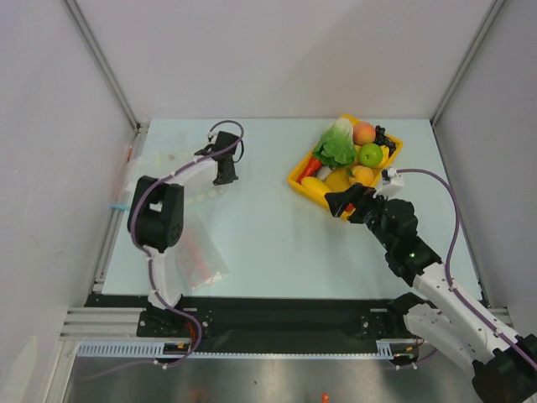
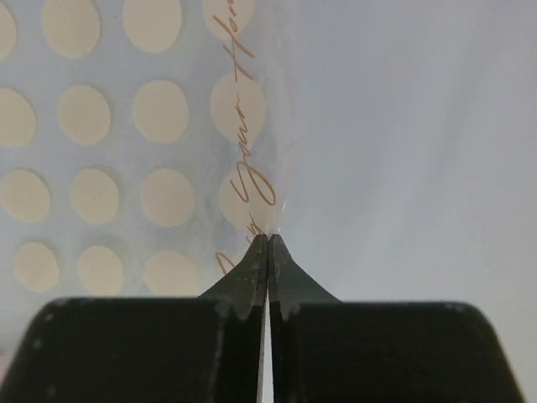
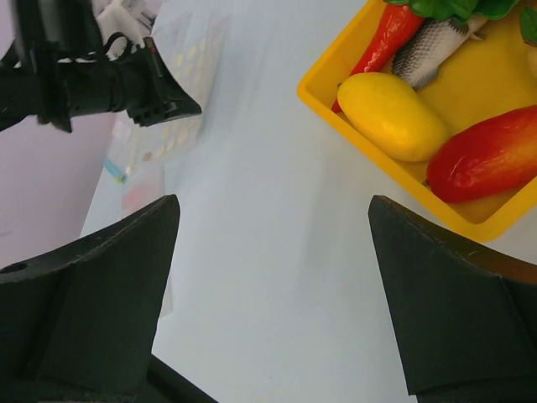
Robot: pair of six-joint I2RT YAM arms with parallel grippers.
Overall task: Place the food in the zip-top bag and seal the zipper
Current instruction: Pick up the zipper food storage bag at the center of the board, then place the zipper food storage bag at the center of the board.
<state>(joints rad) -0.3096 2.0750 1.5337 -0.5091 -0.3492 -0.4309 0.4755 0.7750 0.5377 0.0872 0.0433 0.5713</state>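
While all the food sits in the yellow tray (image 1: pixel 295 179), the task stands at its opening step. The left claw (image 2: pixel 268 239) is clenched on a fold of the zip-top bag (image 2: pixel 126 126), whose dotted clear film lies on the worktop (image 1: pixel 268 243), well to the left of the tray in the top view. The right claw (image 3: pixel 273 210) is released, jaws wide and empty, hovering just beside the tray's near-left edge, closest to the lemon-like fruit (image 3: pixel 390 116) and the mango (image 3: pixel 487 155). The lettuce (image 1: pixel 338 143), peach (image 1: pixel 364 133) and green apple (image 1: pixel 370 154) occupy the tray's far side. Done: a grip on the bag. Left, by judgement: opening its mouth, carrying each piece across from the tray, pressing the zipper shut. The zipper itself cannot be made out here.
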